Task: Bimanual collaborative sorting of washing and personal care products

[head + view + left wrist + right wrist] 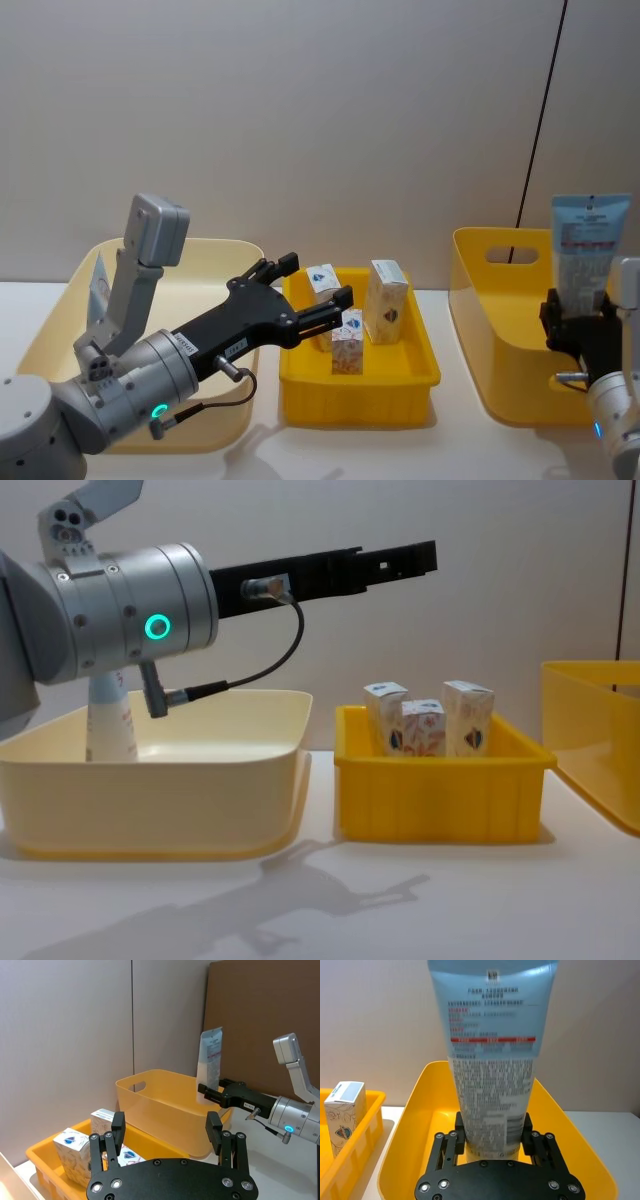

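Head view, nearest the robot: the left arm (130, 375) is reaching in from the near left. The left gripper (320, 278) is hovering with its fingers spread wide and nothing between them, over the left side of the yellow tray (360, 390) in the middle of the white table (450, 440). Seen from the chest, the left gripper (400, 558) is hanging well above the yellow tray (440, 800), touching nothing in it.

At the near right, the right gripper (580, 322) is clamping the lower end of a pale-blue tube (590, 240) and holding it upright, with the fine print facing the robot. It is holding the tube at the near right side of the deep yellow bin (500, 310); it is hanging over the inside. In the right wrist view the right gripper (493, 1132) is pressing in on both sides of the pale-blue tube (492, 1060), with the yellow bin (405, 1150) lying below.

Farther in, three small white cartons (422, 728) with orange print are standing upright in the tray: a near carton (347, 342), a right carton (387, 300) just beside it, and a far left carton (322, 280) partly behind a gripper finger.

On the left, the cream bin (205, 290) is sitting just beside the tray. A second tube (108, 720) is standing in its far left part, partly hidden by the arm.
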